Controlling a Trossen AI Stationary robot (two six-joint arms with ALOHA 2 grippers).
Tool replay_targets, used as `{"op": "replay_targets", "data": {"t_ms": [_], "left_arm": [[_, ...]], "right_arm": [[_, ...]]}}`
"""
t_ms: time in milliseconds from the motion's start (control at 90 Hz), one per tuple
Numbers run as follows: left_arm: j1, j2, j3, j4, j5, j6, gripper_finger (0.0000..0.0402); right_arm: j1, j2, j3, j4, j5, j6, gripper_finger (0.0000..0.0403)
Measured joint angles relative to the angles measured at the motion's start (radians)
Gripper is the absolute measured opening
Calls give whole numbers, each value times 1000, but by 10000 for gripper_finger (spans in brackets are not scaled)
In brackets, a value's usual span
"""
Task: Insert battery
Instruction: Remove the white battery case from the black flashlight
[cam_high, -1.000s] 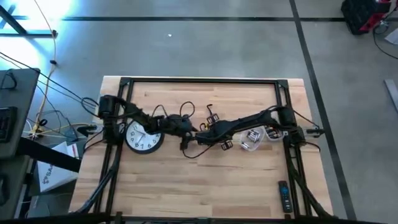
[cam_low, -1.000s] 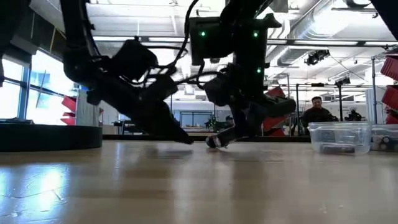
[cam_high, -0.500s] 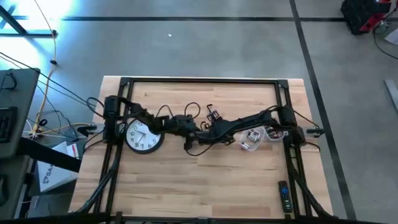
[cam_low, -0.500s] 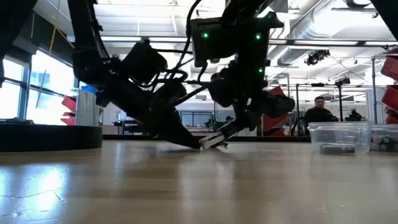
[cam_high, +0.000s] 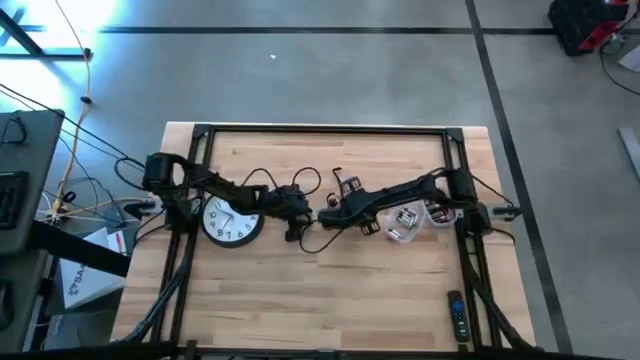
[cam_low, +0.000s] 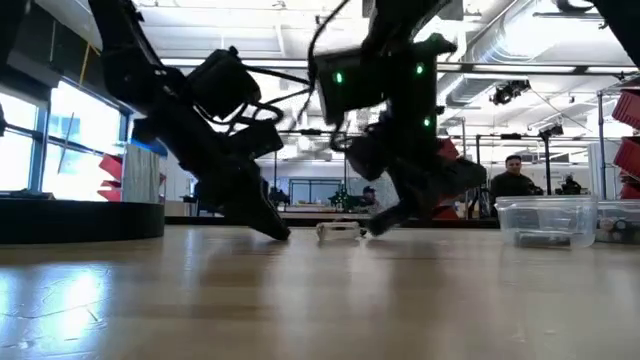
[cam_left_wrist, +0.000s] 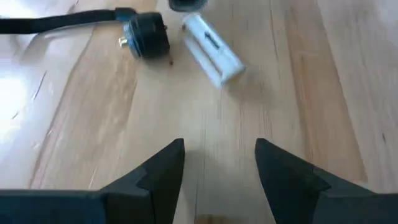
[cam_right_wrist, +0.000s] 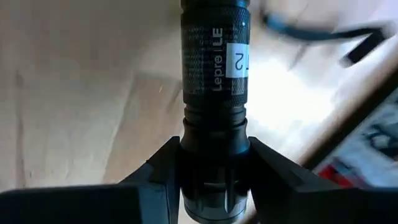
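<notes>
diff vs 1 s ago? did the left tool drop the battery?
Looks so. The battery now lies loose on the table, with the left tool open and backed off toward the clock; half a second ago that tool's tip met the right one at it. The right tool stays clamped on the flashlight, shifted slightly right. Clock, plastic container and remote unmoved.

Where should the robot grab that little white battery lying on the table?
Probably around its middle, coming down from above. The battery lies flat on the table, clear of the black cap. The open left gripper should put one of its fingers on each long side.
</notes>
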Motion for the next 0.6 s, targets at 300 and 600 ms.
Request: {"op": "replay_targets", "data": {"t_ms": [300, 600], "left_arm": [[-2, -6, -2, 0, -15, 2, 179], [-2, -6, -2, 7, -17, 13, 179]], "right_arm": [[-133, -6, -35, 124, -119, -8, 112], [-198, -7, 58, 123, -49, -3, 112]]}}
